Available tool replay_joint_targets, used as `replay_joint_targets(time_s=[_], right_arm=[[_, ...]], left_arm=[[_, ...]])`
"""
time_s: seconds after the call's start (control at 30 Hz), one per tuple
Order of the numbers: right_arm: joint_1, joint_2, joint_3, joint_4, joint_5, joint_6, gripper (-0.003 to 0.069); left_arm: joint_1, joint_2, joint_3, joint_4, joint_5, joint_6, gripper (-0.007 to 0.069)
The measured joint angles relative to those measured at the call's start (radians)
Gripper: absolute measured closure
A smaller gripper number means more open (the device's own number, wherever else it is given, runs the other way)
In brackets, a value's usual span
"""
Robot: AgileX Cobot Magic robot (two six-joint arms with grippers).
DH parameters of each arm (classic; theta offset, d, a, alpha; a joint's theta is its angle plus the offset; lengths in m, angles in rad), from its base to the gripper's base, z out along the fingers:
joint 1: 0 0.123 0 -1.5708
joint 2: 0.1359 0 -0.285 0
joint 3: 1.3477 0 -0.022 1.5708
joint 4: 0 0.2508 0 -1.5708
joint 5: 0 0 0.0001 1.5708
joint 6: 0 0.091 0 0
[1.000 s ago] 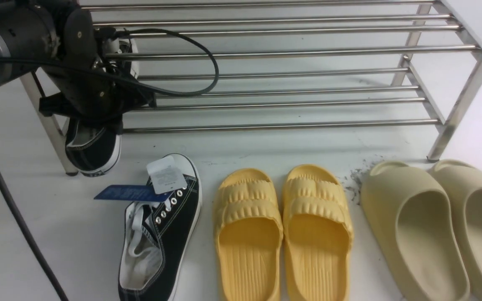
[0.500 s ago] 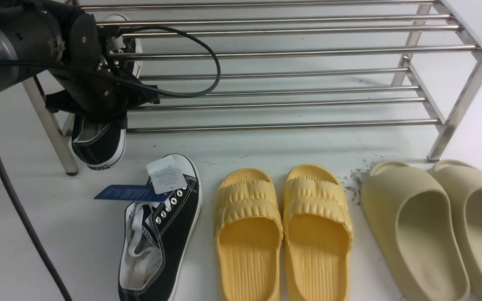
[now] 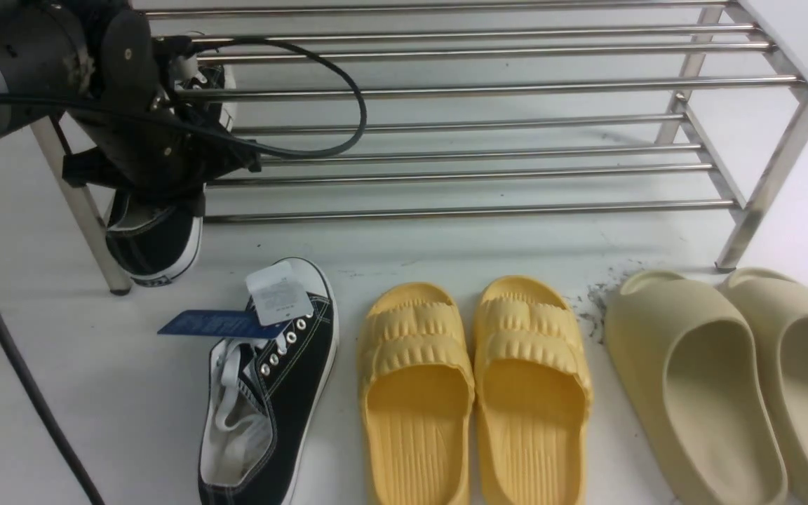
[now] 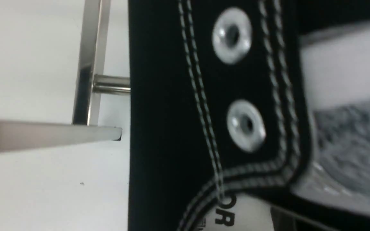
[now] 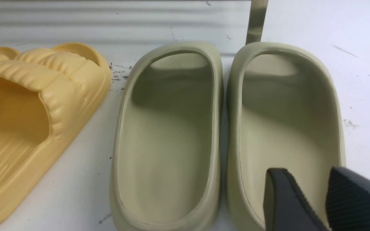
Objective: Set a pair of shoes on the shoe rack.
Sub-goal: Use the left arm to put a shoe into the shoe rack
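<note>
- Left end effector (image 3: 169, 189): grasping one sneaker (image 3: 158, 245) at the rack's left end, heel toward the camera, toe seen behind the upper tubes.
- Rack (image 3: 516, 89): stands behind the footwear.
- Other sneaker (image 3: 299, 379): on the desk (image 3: 130, 393), with tags (image 3: 280, 293) on it.
- Yellow slides (image 3: 418, 337): between that sneaker and the beige slides (image 3: 691, 365).
- Right end effector (image 5: 307, 179): released, fingers apart, holding nothing.

The front view faces the rack (image 3: 488, 89) from before it, looking steeply down. Close by the rack's end, the left wrist view nearly touches a sneaker (image 4: 172, 112). The right wrist view looks toward the rack across slippers (image 5: 169, 138) the front view shares.
</note>
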Motion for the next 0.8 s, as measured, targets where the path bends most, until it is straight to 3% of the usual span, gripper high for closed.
replay_joint_targets(time_s=[0.47,0.8], right_arm=[[0.000,0.000,0.000,0.000,0.000,0.000,0.0419],[0.000,0.000,0.000,0.000,0.000,0.000,0.0419]], left_arm=[[0.000,-0.149,0.308,0.010,-0.315,-0.050,0.0627],[0.000,-0.149,0.312,0.035,-0.350,-0.051,0.0627]])
